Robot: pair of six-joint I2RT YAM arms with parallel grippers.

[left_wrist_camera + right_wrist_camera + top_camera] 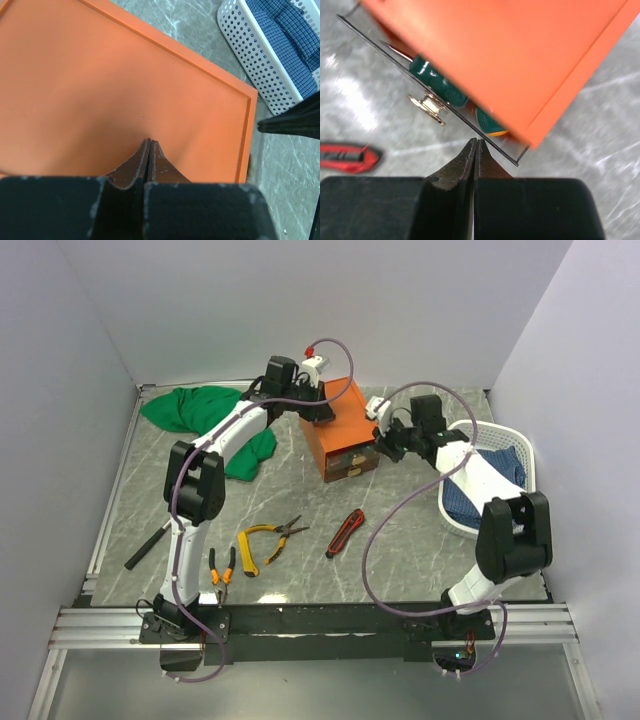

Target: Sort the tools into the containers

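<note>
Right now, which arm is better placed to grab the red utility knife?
Right. The right tool is at the drawer front, nearest the knife, which shows in its wrist view. The left tool is over the orange box.

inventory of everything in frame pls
orange box: 1, orange, table centre
drawers: 2, clear, box front
screwdrivers: 2 seen, green-handled, inside drawer
yellow pliers: 1, yellow-handled, near centre-left
orange-black pliers: 1, near left
utility knife: 1, red-black, before box
black-handled tool: 1, left edge
green cloth: 1, far left
basket: 1, white, right
blue cloth: 1, in basket
left gripper: 1, black, shut over box top
right gripper: 1, black, shut at drawer corner
</note>
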